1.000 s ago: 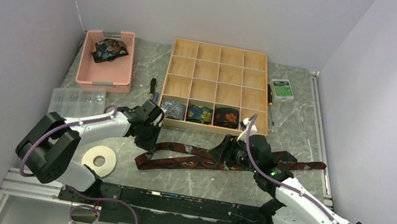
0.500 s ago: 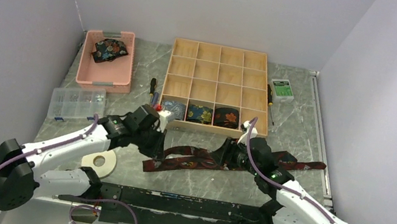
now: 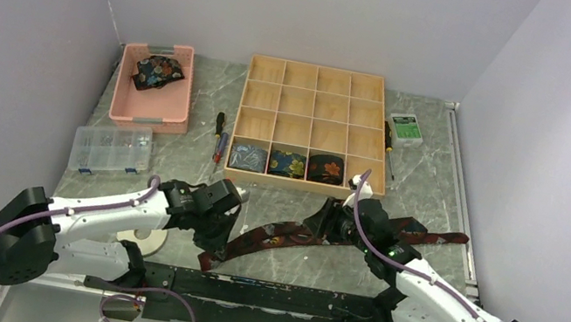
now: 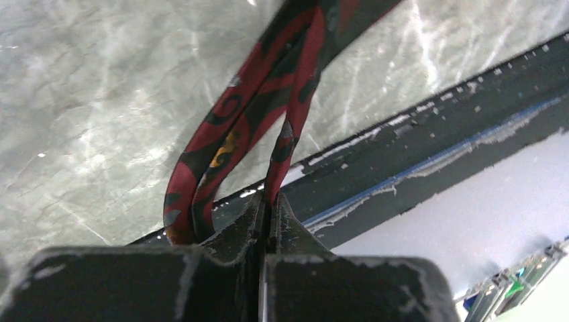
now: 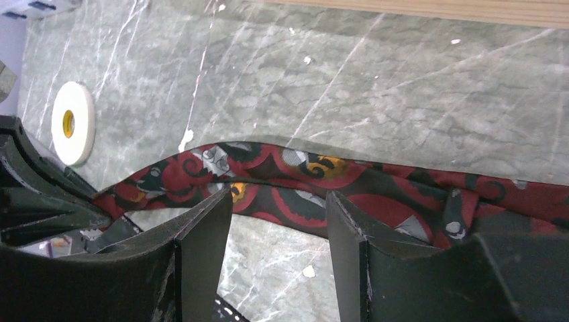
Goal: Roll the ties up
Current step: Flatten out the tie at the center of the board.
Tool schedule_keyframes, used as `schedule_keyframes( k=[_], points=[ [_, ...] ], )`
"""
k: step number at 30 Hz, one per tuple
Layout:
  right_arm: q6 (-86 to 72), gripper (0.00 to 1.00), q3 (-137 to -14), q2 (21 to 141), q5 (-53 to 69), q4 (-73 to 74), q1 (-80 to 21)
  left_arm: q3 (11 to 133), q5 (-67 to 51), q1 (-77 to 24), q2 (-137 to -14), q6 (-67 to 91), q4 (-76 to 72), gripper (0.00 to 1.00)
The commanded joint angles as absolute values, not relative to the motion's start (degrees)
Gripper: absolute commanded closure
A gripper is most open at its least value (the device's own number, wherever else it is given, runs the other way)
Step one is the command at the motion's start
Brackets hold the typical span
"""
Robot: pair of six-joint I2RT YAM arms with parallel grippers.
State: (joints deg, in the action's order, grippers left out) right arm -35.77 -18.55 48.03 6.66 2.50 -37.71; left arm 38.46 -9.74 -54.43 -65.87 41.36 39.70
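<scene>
Grey marble table carries a wooden divided box. I see the red-black tie stretched along the table's near edge. Left gripper is clamped on its left end. Right gripper hovers above it mid-length, fingers apart. Three rolled ties sit in the box's near row.

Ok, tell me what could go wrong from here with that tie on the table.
1. The left hand pinches just a thin fold of the tie at its fingertips; a pull might slip it free.
2. That grip sits close to the table's front rail, so a dropped end could snag there.
3. The right hand is open above the tie, not gripping; the fabric may twist.
</scene>
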Motion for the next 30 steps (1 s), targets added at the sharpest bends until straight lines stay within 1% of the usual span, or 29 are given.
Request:
schedule_keyframes(
  k=[1, 3, 4, 6, 7, 9, 10, 11, 14, 17, 23, 26, 30],
  points=[
    [-36.99, 0.43, -18.58, 47.29, 1.86, 1.51, -38.06, 37.22, -3.05, -54.75, -66.59, 47.01, 41.96, 0.94],
    [-36.73, 0.42, -18.91, 46.90, 1.79, 2.42, -38.07, 36.32, -0.50, -54.75, -66.80, 48.03, 41.29, 0.87],
    [-36.55, 0.42, -19.16, 46.72, 1.87, 2.95, -38.06, 36.07, -0.15, -54.69, -66.70, 48.55, 41.12, 0.82],
    [-36.18, 0.42, -19.66, 46.63, 1.93, 3.73, -38.10, 35.80, 2.27, -54.74, -66.00, 49.23, 40.80, 0.59],
    [-36.06, 0.42, -19.83, 46.66, 1.98, 4.11, -38.12, 35.82, 3.35, -54.69, -65.26, 49.67, 41.03, 0.49],
    [-35.51, 0.42, -20.37, 46.82, 2.34, 4.93, -38.06, 36.44, 5.57, -54.80, -63.36, 50.00, 41.87, 0.32],
    [-35.18, 0.42, -20.77, 46.95, 2.39, 5.53, -38.07, 37.00, 6.63, -54.92, -62.17, 50.16, 42.50, 0.10],
    [-34.85, 0.42, -21.23, 47.16, 2.33, 6.17, -38.06, 37.89, 7.66, -55.01, -60.93, 50.26, 43.18, 0.07],
    [-33.24, 0.42, -22.53, 48.08, 1.93, 7.51, -38.11, 40.78, 11.19, -55.58, -56.57, 50.59, 45.21, 0.06],
    [-31.88, 0.43, -24.29, 50.87, 0.56, 8.57, -38.71, 41.25, 14.31, -56.25, -51.72, 50.72, 43.01, 0.06],
    [-31.88, 0.48, -29.35, 62.36, -8.51, 9.54, -44.75, 29.80, 18.74, -56.79, -45.26, 61.49, 27.56, 0.06],
    [-32.25, 0.50, -32.63, 68.25, -12.41, 10.09, -47.36, 26.67, 20.45, -56.86, -43.84, 65.21, 26.70, 0.06],
    [-33.62, 0.51, -36.36, 73.75, -18.96, 12.74, -50.30, 21.52, 19.89, -56.80, -36.93, 64.74, 22.56, 0.06]
  ],
)
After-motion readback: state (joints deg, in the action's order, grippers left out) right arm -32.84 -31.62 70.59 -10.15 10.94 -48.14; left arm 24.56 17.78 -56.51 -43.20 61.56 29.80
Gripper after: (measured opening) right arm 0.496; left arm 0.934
